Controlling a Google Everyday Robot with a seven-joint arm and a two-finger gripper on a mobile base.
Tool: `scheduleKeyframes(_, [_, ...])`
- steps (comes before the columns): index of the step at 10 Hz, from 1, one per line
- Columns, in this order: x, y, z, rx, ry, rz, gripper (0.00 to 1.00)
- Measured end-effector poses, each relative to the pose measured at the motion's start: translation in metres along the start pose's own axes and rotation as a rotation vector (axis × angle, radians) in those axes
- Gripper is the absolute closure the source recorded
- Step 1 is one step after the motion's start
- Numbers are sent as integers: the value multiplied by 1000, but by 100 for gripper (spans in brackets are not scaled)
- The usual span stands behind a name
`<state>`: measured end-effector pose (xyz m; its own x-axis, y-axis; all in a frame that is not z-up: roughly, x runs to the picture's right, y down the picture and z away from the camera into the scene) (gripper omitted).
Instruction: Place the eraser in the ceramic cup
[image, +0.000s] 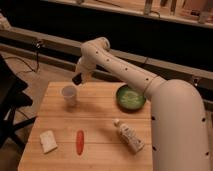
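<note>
A white ceramic cup stands upright on the left half of the wooden table. A whitish rectangular block, apparently the eraser, lies flat near the table's front left corner. My gripper hangs at the end of the white arm. It is over the table's far edge, just behind the cup and a little to its right, and higher than the cup's rim. It is far from the block.
A green bowl sits at the table's back right. A red-orange stick-shaped thing lies in the front middle, and a small white bottle lies on its side at the front right. A dark chair stands left of the table.
</note>
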<state>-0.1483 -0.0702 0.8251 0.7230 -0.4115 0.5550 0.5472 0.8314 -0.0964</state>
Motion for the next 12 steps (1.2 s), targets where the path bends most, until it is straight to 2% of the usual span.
scheduleKeyframes(3, [-28, -10, 19, -8, -43, -47, 99])
scheduleKeyframes(5, [-32, -9, 21, -14, -54, -51, 83])
scheduleKeyframes(8, [-61, -10, 29, -32, -77, -61, 49])
scheduleKeyframes(10, [-72, -8, 33, -44, -86, -58, 28])
scheduleKeyframes(11, [-77, -5, 35, -53, -89, -55, 21])
scheduleKeyframes(12, [-77, -3, 36, -59, -89, -47, 20])
